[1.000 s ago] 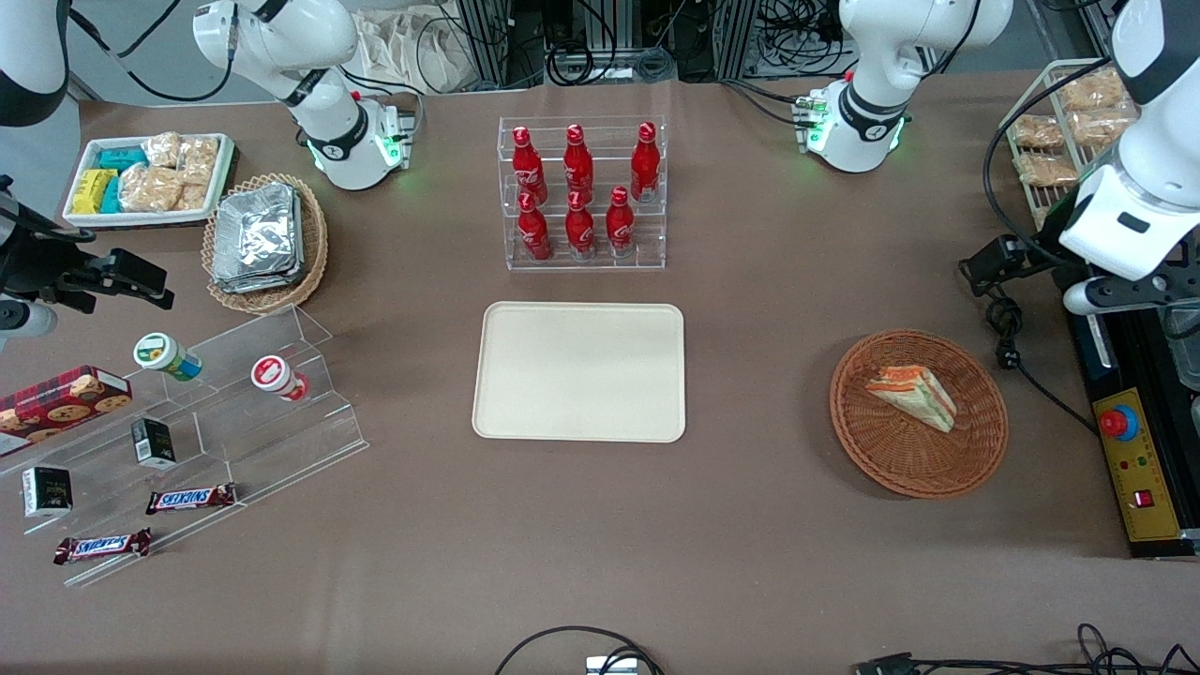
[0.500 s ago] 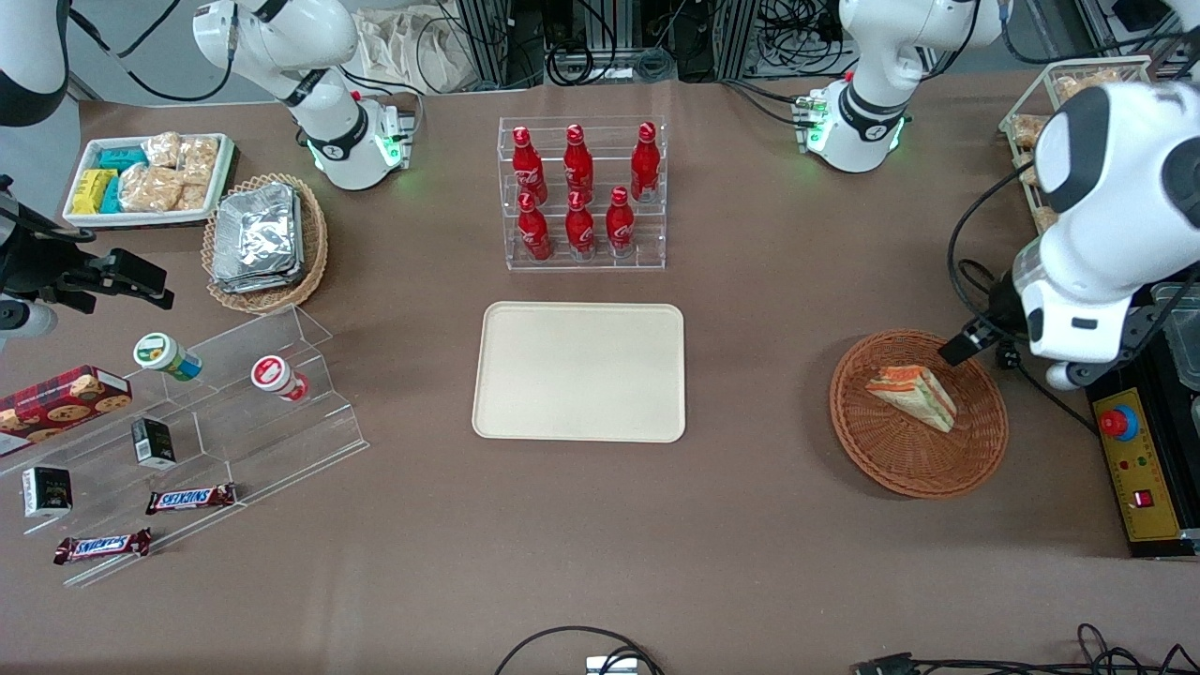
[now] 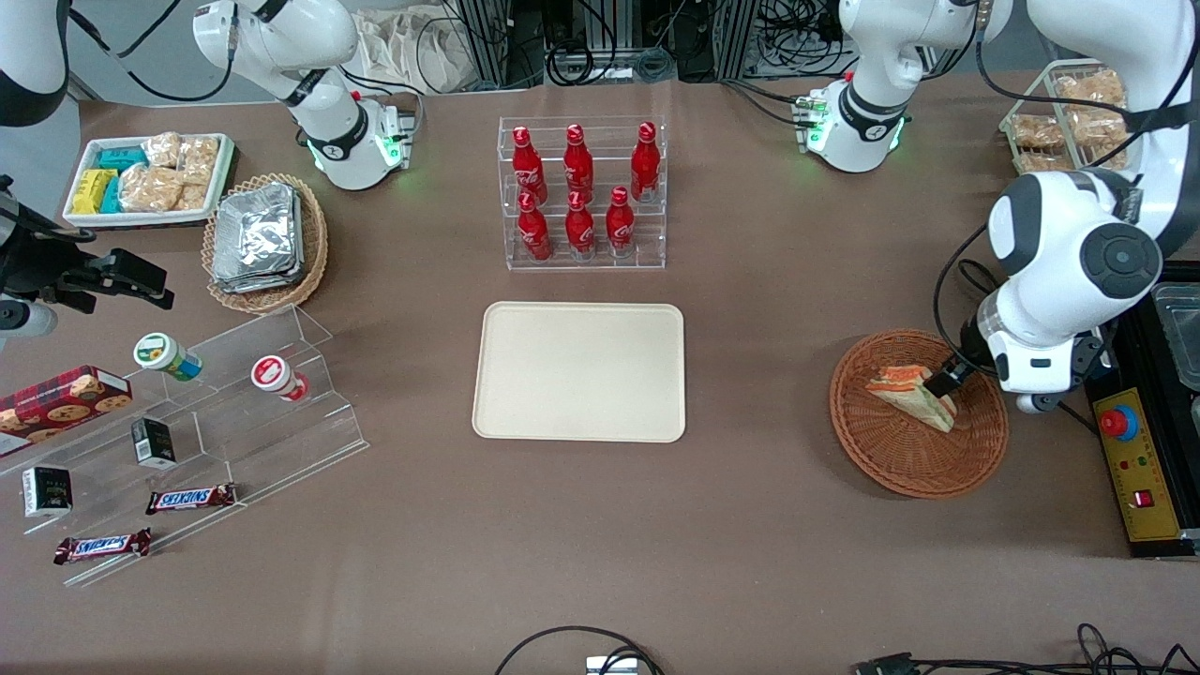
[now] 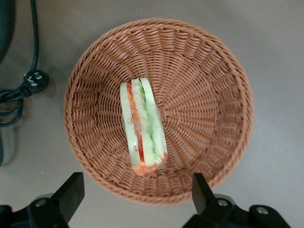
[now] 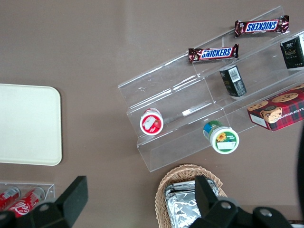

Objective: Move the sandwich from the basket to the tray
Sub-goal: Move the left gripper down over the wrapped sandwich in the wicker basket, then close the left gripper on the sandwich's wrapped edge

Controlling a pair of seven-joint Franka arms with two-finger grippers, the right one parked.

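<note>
The sandwich (image 3: 907, 392) is a pale wedge with orange and green layers, lying in the round orange-brown basket (image 3: 900, 476) toward the working arm's end of the table. My gripper (image 3: 947, 380) hangs above the basket, over the sandwich's end. In the left wrist view the gripper (image 4: 137, 192) is open, its two black fingers (image 4: 71, 190) spread wide above the basket's rim (image 4: 213, 95), and the sandwich (image 4: 142, 126) lies apart from them with nothing between them. The cream tray (image 3: 579, 370) lies bare at the table's middle.
A black cable and plug (image 4: 33, 78) lie on the table beside the basket. A control box with a red button (image 3: 1130, 459) sits at the table's edge by the working arm. A clear rack of red bottles (image 3: 581, 192) stands farther from the front camera than the tray.
The left arm has swung in from the table's edge and come down over the basket; its gripper now hangs above the sandwich. The sandwich and basket have not moved.
</note>
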